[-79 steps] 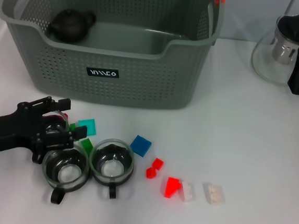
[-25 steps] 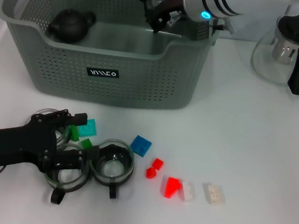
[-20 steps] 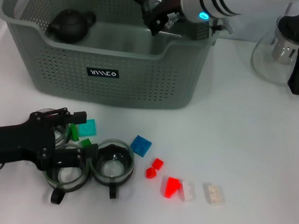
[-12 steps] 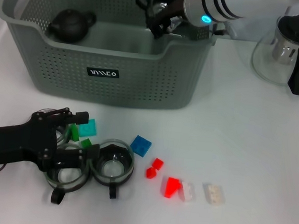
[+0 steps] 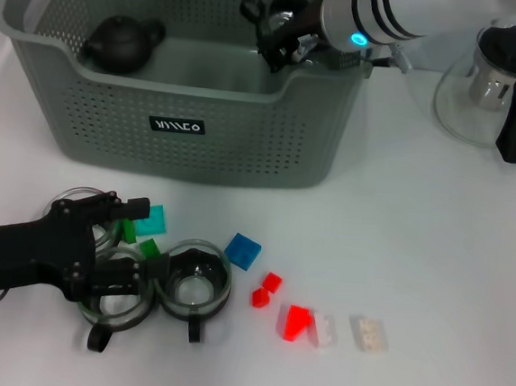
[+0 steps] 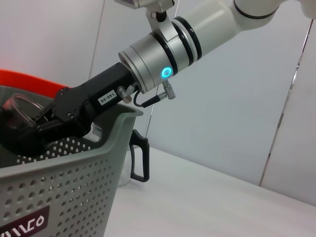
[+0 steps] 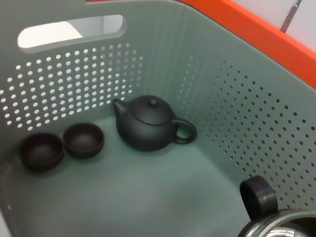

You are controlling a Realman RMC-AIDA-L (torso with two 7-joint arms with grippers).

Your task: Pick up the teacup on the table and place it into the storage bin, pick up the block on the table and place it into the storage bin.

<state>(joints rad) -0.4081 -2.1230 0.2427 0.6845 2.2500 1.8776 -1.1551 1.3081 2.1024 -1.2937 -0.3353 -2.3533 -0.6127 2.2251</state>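
- Closest to me, two glass teacups stand side by side on the white table (image 5: 451, 264): the left teacup (image 5: 113, 296) and the right teacup (image 5: 194, 285). The arm covers part of the left one's rim.
- The left gripper (image 5: 132, 242) lies low over the table at the near left with its fingers spread apart and gripping nothing. One finger (image 5: 128, 206) sits by the teal block (image 5: 153, 220). The other crosses the far rim of the left teacup.
- A green block (image 5: 128, 230) and a second green block (image 5: 151, 248) sit in the gap between those fingers. I cannot tell whether either touches a finger.
- A curved glass edge shows behind the left arm. I cannot make out what it belongs to.
- To the right lie a blue block (image 5: 244, 250), small red blocks (image 5: 267, 289), a red piece in clear plastic (image 5: 297, 322) and a pale clear block (image 5: 369, 334).
- Farther back stands the storage bin (image 5: 190, 142), its far wall cut off at the top of the head view.
- Inside it are a black teapot (image 7: 148, 123) and two small dark cups (image 7: 40, 149). From the head only the teapot shows.
- The right gripper (image 5: 274, 34) hangs over the bin's right half, clamped on a glass teacup (image 7: 256, 195). The right wrist view shows only its black handle and a sliver of rim.
- A glass pitcher (image 5: 498, 87) stands on the table, far right.
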